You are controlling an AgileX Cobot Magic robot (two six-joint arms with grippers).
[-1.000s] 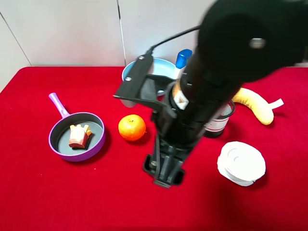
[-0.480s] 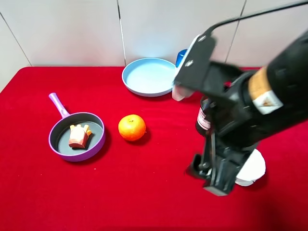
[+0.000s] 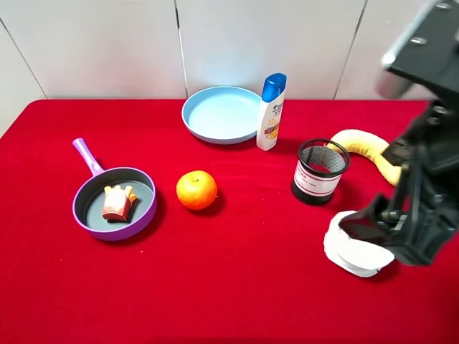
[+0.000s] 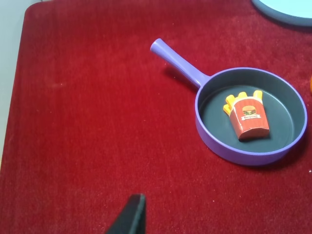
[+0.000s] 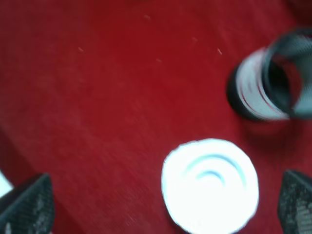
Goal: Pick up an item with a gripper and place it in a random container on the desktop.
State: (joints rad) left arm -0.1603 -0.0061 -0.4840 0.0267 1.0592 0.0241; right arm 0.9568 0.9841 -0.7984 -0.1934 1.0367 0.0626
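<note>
One fries carton [image 3: 118,203] in pan [image 3: 90,218], right end effector [image 3: 384,222] well apart.

Orange [image 3: 196,189] mid-cloth; shampoo bottle [image 3: 271,112] beside blue plate [image 3: 215,118] (upright); mesh cup [image 3: 320,170].

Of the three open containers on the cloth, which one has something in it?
The purple frying pan: the toy french fries lie on its grey inside. The light blue plate and black mesh cup show nothing inside.
</note>
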